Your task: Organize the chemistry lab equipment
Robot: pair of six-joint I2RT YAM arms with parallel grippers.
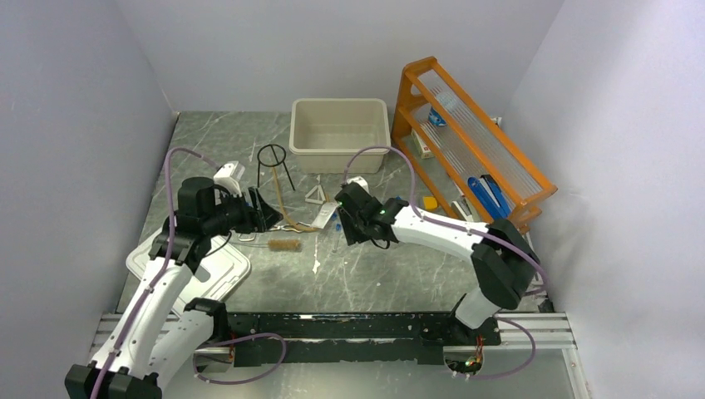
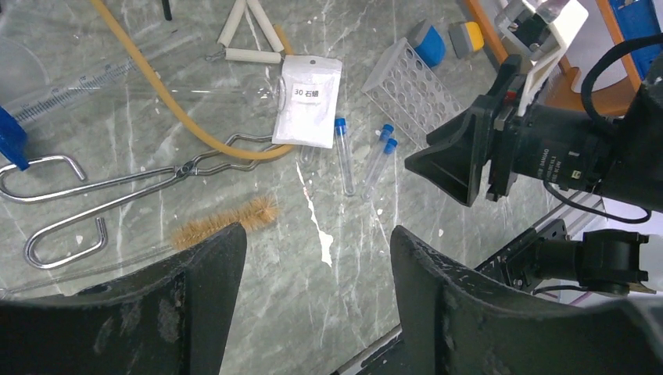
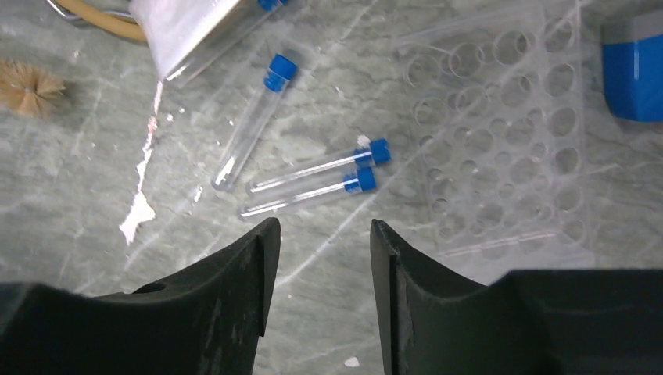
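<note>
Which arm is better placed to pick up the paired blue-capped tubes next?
Right: the right claw, open, hangs over the paired blue-capped tubes. The left claw sits over the brush, farther off.

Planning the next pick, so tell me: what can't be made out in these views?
Brush handle: right wrist view, cut by the left edge.
Packet: right wrist view, cut by the top edge; it covers part of one tube.
Rack contents: top view, too small, blurred behind clear rods.
Lid: top view, partly under the left arm.
</note>
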